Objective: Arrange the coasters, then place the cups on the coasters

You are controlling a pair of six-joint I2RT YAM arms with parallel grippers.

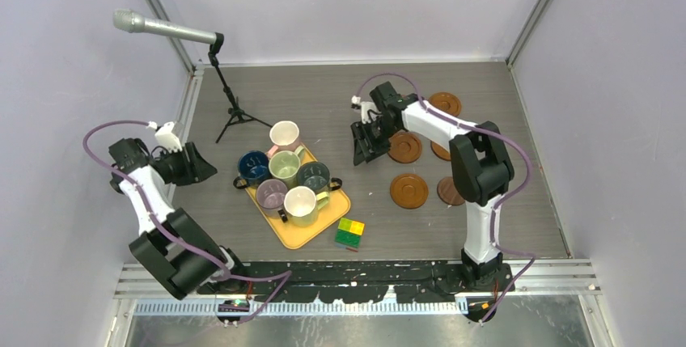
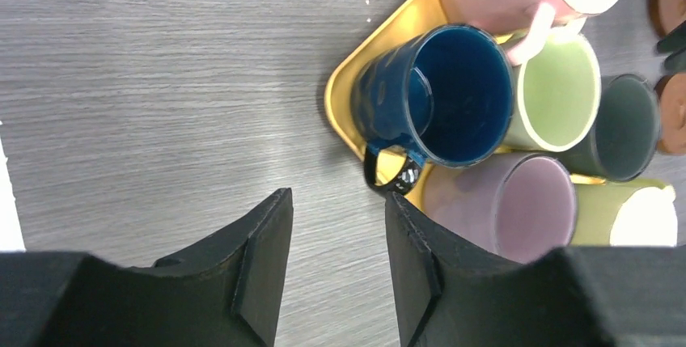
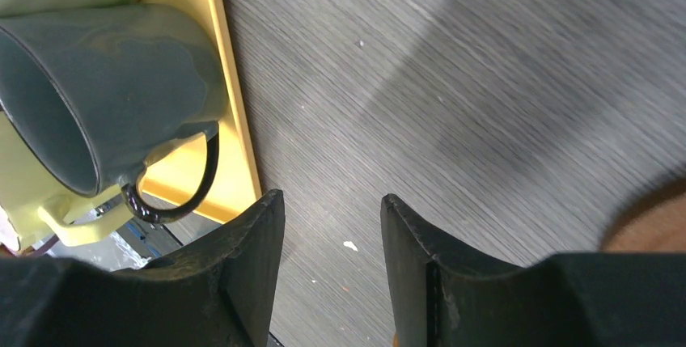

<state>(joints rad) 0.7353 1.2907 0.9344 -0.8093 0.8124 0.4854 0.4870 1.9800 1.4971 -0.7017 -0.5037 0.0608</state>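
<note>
Six cups stand bunched on the orange tray (image 1: 311, 234): white-pink (image 1: 285, 134), dark blue (image 1: 253, 167), light green (image 1: 285, 167), dark grey-green (image 1: 313, 176), mauve (image 1: 272, 194) and cream (image 1: 300, 205). Several reddish-brown coasters lie on the table to the right, among them one (image 1: 445, 103), another (image 1: 404, 146) and a third (image 1: 408, 191). My left gripper (image 2: 338, 197) is open and empty over bare table, just left of the dark blue cup (image 2: 453, 92) and its handle. My right gripper (image 3: 332, 197) is open and empty between the tray (image 3: 235, 145) and the coasters, near the dark grey-green cup (image 3: 89, 80).
A microphone (image 1: 166, 29) on a black tripod (image 1: 235, 112) stands at the back left. A yellow-green block (image 1: 349, 234) lies by the tray's near right corner. Walls close in the table on three sides.
</note>
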